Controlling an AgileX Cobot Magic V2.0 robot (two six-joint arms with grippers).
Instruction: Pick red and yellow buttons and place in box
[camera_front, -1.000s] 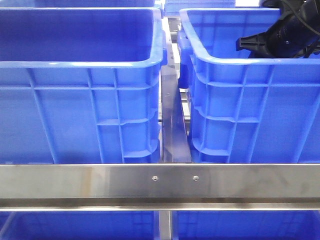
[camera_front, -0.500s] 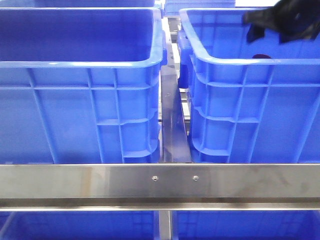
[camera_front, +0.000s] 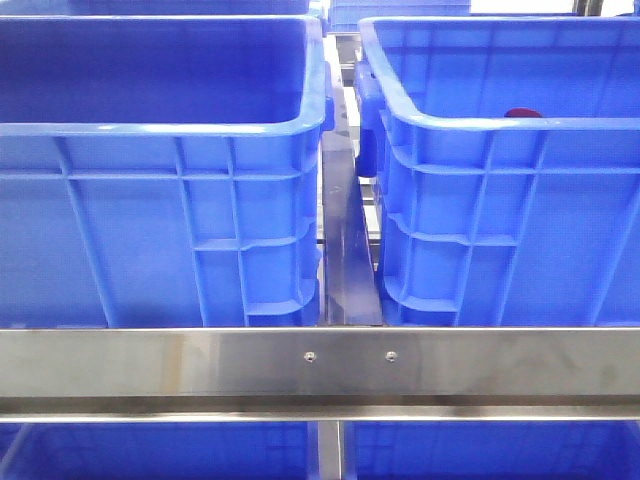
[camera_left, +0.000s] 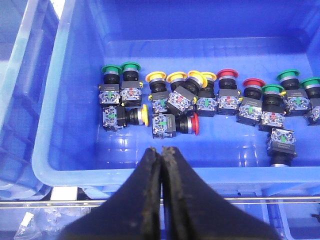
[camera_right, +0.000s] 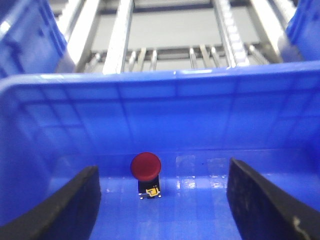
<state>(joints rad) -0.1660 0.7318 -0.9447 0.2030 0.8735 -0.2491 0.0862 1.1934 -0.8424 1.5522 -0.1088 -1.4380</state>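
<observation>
Both grippers have black, wedge-shaped fingers: the left gripper (camera_left: 162, 150) looks scuffed along its inner edges, the right gripper (camera_right: 162, 200) smoother.

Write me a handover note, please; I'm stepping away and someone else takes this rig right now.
Left gripper: fingers shut, empty, above the near rim of the blue plastic supply crate holding many mushroom-head push buttons, yellow, red and green.
Right gripper: fingers wide open, empty, above the bright-blue grooved-wall box.
Done: one red-capped push button stands on that box's floor, its cap just visible over the rim in the front view.
Left: no yellow button is visible in the box; one apparently needs picking from the supply crate.
</observation>
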